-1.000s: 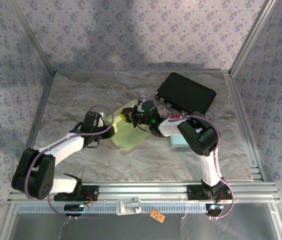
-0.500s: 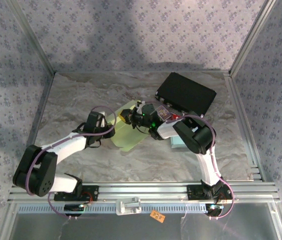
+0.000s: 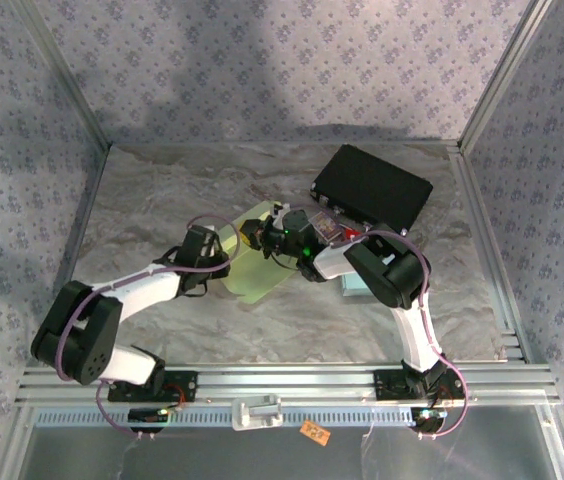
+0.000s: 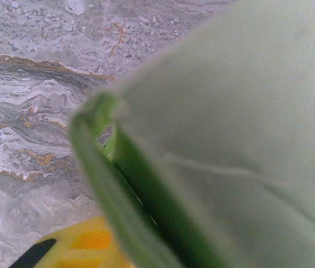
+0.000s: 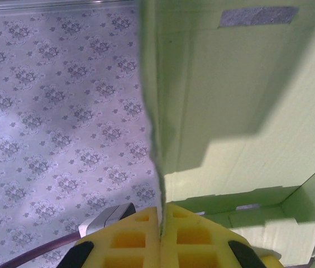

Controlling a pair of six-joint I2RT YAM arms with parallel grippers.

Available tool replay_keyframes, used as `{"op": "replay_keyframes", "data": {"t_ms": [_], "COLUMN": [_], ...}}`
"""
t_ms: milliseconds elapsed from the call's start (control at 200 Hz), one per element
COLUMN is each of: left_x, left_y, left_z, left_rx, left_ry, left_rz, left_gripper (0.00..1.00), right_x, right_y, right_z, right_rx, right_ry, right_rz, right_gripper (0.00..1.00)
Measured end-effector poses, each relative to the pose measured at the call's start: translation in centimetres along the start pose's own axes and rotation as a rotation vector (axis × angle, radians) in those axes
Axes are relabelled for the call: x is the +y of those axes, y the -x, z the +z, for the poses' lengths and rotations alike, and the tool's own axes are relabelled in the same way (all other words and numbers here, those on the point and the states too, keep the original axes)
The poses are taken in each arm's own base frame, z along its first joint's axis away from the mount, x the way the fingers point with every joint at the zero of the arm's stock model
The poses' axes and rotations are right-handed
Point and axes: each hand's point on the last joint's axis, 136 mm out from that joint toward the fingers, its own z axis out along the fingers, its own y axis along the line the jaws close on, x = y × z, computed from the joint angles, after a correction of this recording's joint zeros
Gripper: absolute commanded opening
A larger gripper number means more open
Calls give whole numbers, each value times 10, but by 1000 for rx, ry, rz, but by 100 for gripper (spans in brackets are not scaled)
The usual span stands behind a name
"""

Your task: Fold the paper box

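The paper box (image 3: 252,275) is pale green card, matt and smooth. The table (image 3: 162,190) has a marble-print surface with low sheen. The fingers (image 5: 125,241) of the right gripper (image 5: 161,223) are yellow moulded plastic with a recessed grid. The rail (image 3: 292,378) along the lower frame is brushed metal.

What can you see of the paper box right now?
Pale green paper box, thin card by the look, part-folded and open, lying on the marbled table left of a black case. The right wrist view shows creased panels, a grey strip near the top and a notched flap low down; one panel stands edge-on, pinched in the right claw. The left claw is at its left edge; contact there is unclear.
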Motion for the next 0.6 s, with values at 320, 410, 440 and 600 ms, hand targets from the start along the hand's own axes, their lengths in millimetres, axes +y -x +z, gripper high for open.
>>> {"op": "replay_keyframes", "data": {"t_ms": [320,410,440,600], "left_x": [-1,1,2,7], "left_y": [6,9,10,13], "left_z": [3,4,5,3], "left_rx": [-10,-8,-7,0], "left_ry": [49,79,89,150], "left_rz": [12,-7,-14,-37], "left_gripper": [7,3,0,0], "right_x": [2,4,5,1], "right_y": [4,4,4,3], "right_z": [0,2,2,1], "right_rx": [-21,-21,-21,-20], "right_ry": [6,11,11,-11], "right_rz": [6,10,11,26], "right_gripper": [0,0,0,25]}}
